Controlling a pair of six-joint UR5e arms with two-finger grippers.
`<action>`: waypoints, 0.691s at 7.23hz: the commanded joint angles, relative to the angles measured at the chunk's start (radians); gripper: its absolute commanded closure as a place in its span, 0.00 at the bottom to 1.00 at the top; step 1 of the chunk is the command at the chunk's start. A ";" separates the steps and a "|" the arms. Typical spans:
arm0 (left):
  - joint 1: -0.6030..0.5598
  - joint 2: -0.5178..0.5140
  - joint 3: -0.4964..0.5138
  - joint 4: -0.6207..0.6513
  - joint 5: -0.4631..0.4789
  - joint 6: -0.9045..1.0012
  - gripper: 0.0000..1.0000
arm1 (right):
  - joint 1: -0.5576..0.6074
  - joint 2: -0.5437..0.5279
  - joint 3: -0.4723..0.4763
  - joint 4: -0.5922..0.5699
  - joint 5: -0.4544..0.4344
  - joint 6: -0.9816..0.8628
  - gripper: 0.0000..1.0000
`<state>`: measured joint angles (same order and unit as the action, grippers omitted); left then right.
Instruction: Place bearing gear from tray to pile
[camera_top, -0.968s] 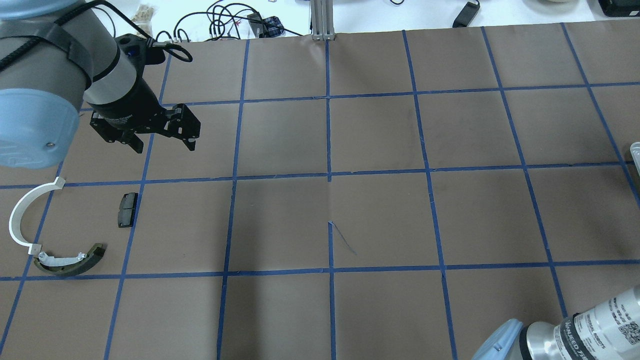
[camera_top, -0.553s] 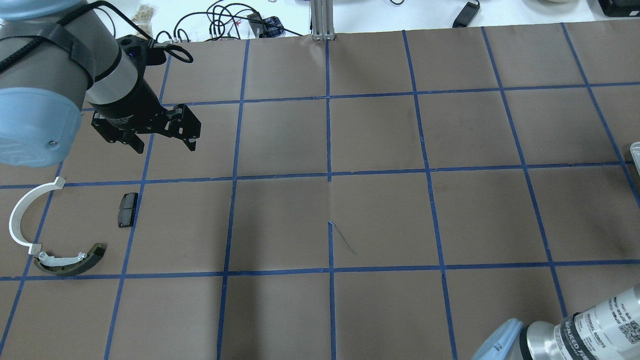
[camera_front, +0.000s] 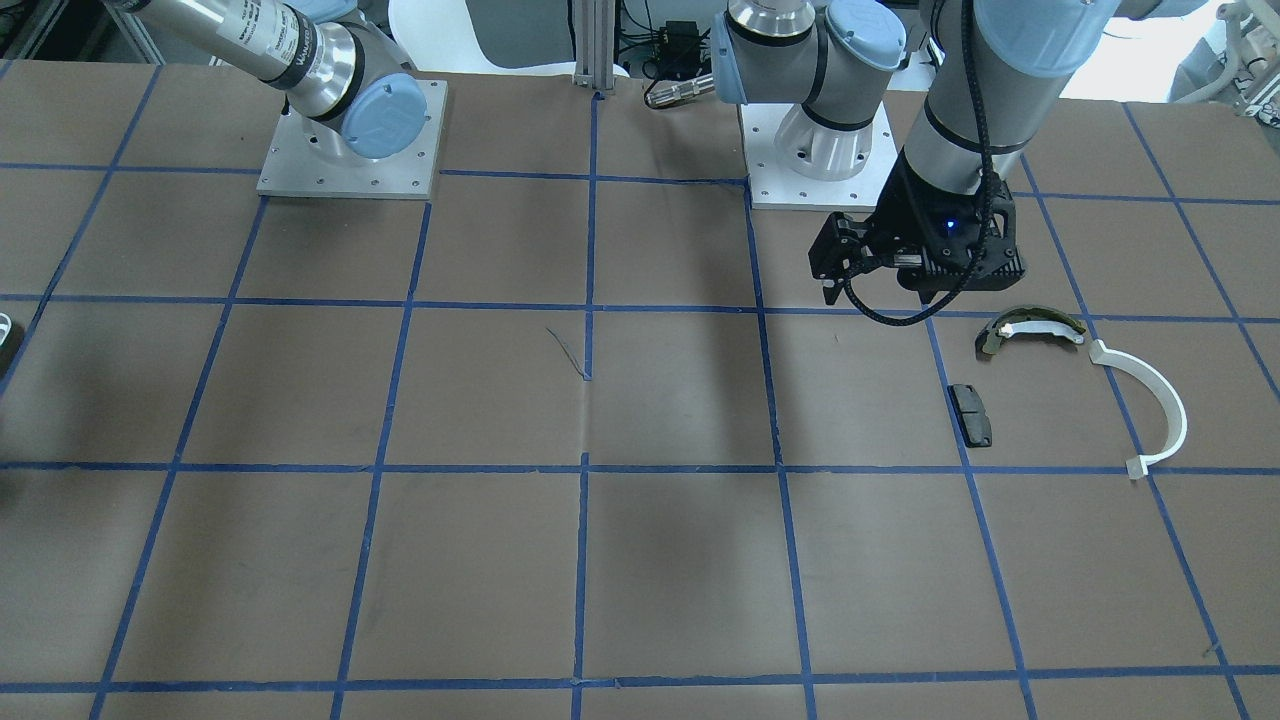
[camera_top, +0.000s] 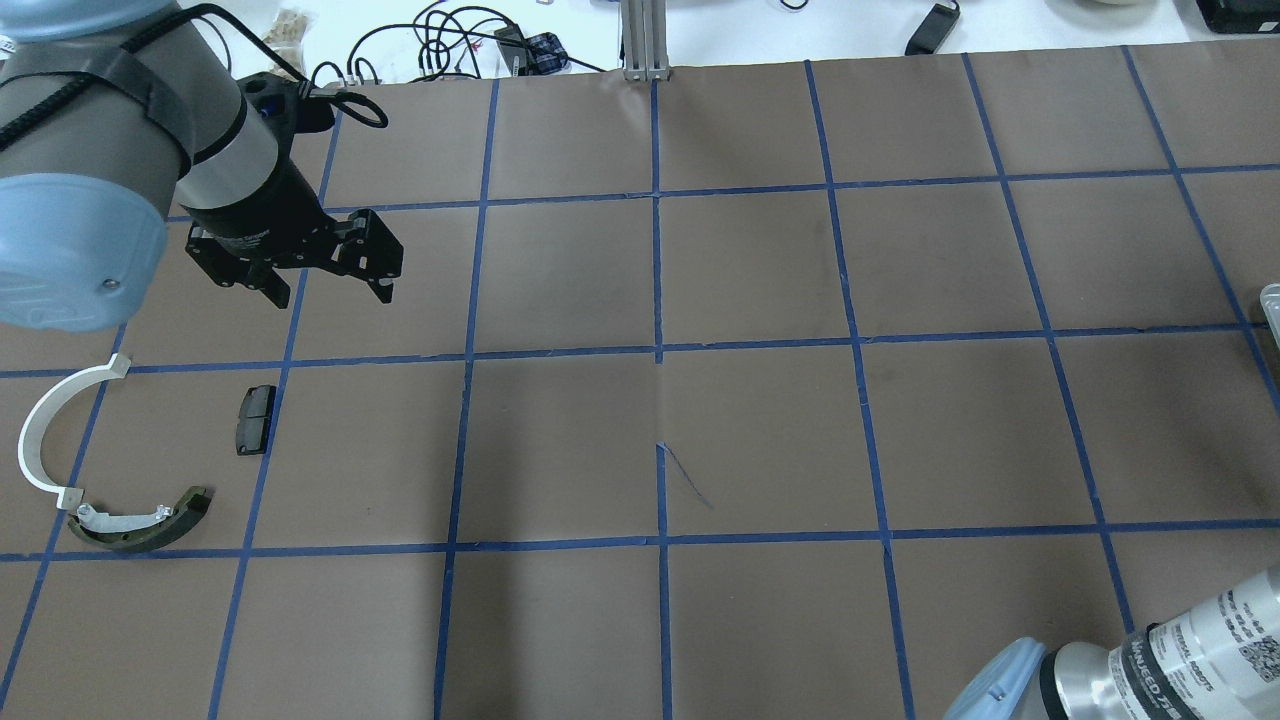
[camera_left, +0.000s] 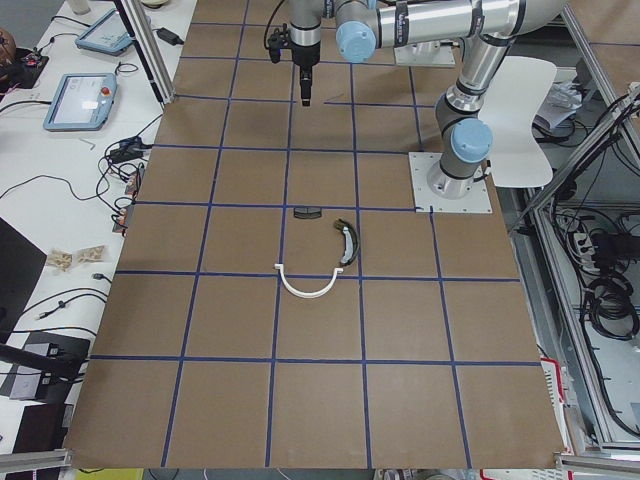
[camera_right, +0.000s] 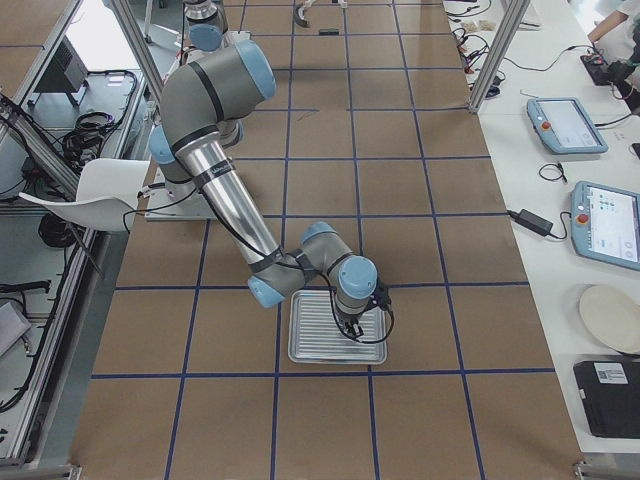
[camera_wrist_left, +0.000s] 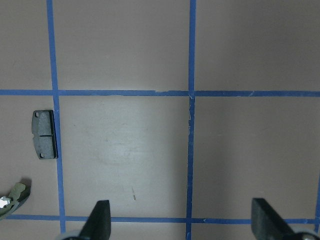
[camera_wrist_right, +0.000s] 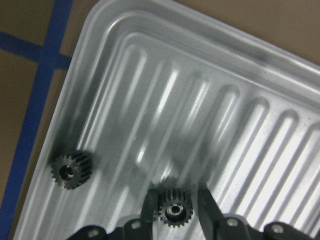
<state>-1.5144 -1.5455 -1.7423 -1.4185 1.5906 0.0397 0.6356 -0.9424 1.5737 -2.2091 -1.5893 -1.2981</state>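
The ribbed metal tray (camera_wrist_right: 225, 100) lies at the table's right end (camera_right: 310, 352). Two small black bearing gears lie in it. My right gripper (camera_wrist_right: 177, 210) is down in the tray with its fingers closing around one gear (camera_wrist_right: 174, 209). The other gear (camera_wrist_right: 71, 171) lies near the tray's corner. The pile is at the left: an olive-and-white shoe (camera_top: 140, 520), a white half-ring (camera_top: 45, 430) and a black pad (camera_top: 255, 420). My left gripper (camera_top: 330, 293) hangs open and empty above the table, beyond the pad (camera_wrist_left: 44, 135).
Cables and devices lie past the table's far edge, beside an aluminium post (camera_top: 645, 40). Both arm bases (camera_front: 350, 140) stand on plates on the robot's side. Only the tray's rim (camera_top: 1270, 300) shows at the overhead view's right edge.
My left arm has shifted very slightly; its gripper stays open over the same spot. The pile parts have not moved.
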 joint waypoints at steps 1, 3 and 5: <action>0.000 -0.001 0.001 0.013 -0.001 0.000 0.00 | 0.002 -0.001 0.000 0.008 -0.004 0.006 0.77; 0.000 -0.001 0.000 0.015 0.000 0.000 0.00 | 0.016 -0.047 0.002 0.012 -0.037 0.010 0.88; -0.001 -0.001 0.000 0.015 0.000 0.000 0.00 | 0.123 -0.114 0.012 0.046 -0.026 0.133 0.91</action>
<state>-1.5143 -1.5462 -1.7411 -1.4038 1.5907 0.0392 0.6868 -1.0186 1.5802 -2.1882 -1.6176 -1.2457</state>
